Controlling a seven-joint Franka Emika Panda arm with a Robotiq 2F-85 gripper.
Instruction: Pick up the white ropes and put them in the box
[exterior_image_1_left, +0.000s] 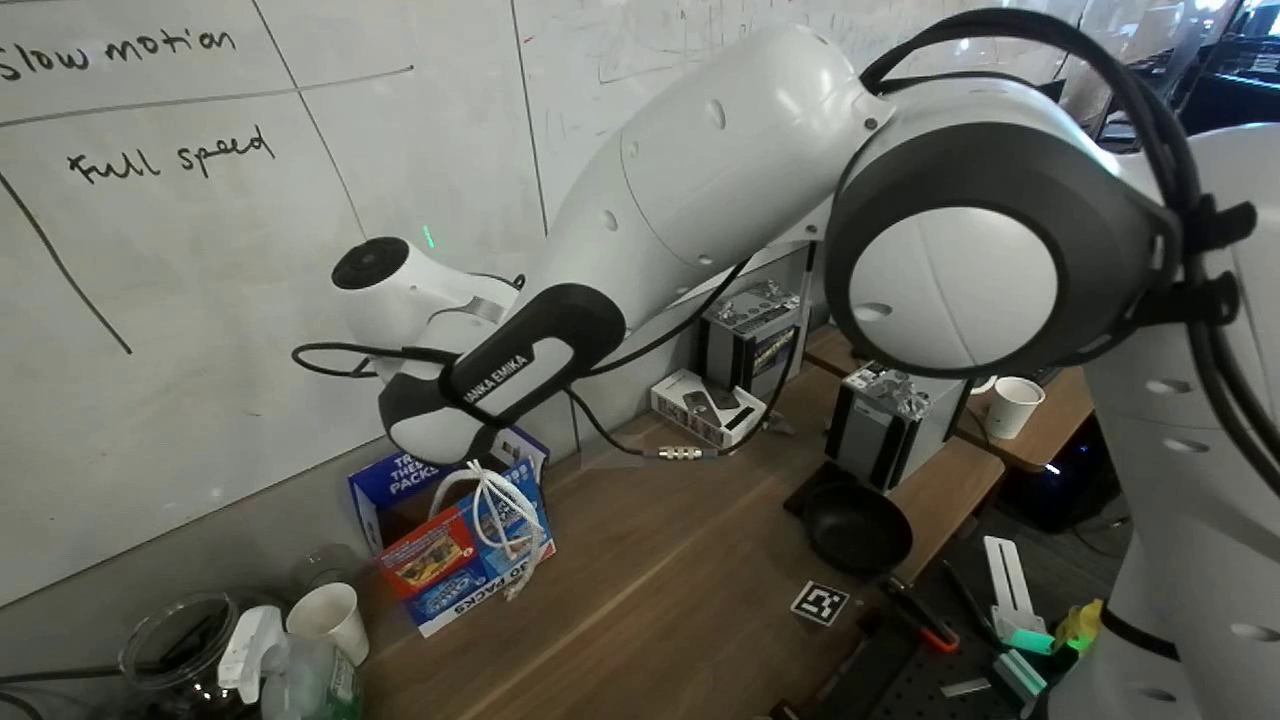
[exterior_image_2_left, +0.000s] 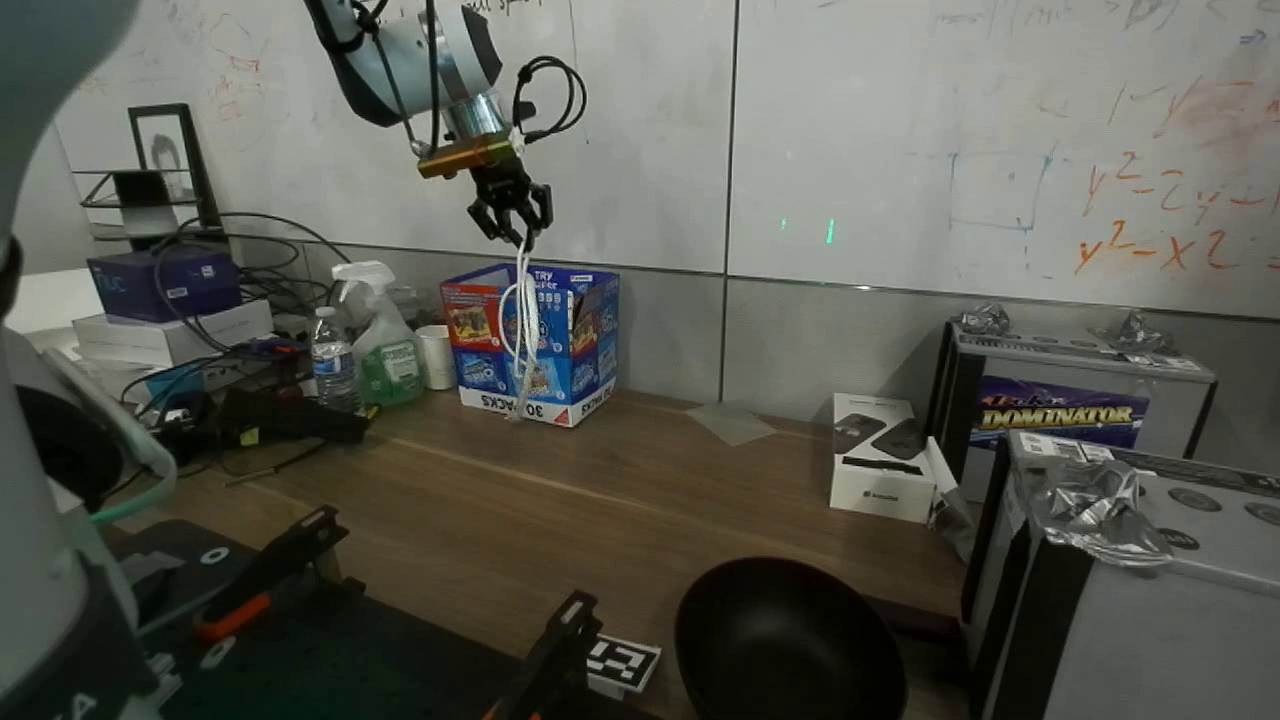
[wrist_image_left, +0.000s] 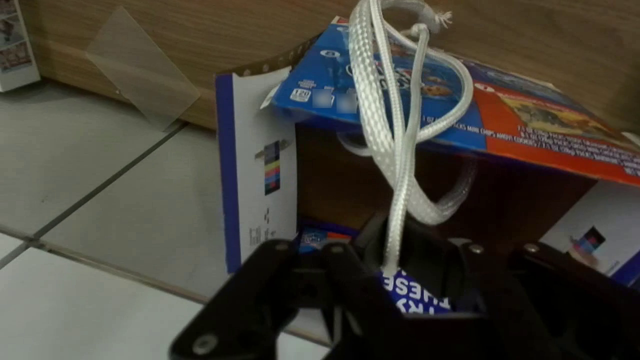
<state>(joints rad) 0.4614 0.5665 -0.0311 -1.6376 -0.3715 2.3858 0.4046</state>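
Above blue box (exterior_image_2_left: 592, 350), at twelve o'clock, gripper (exterior_image_2_left: 522, 238) pinches white ropes (exterior_image_2_left: 529, 325); most hang toward six, outside box, so release now likely spills them onto table (exterior_image_2_left: 700, 480); lowering may snag loops.

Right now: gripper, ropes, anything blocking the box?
Gripper shut on white ropes. Rope ends hang outside the box, not yet in. Its printed side may snag them going in.

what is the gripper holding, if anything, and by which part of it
The gripper holds the white ropes by the top of their bundle, the rest hanging below.
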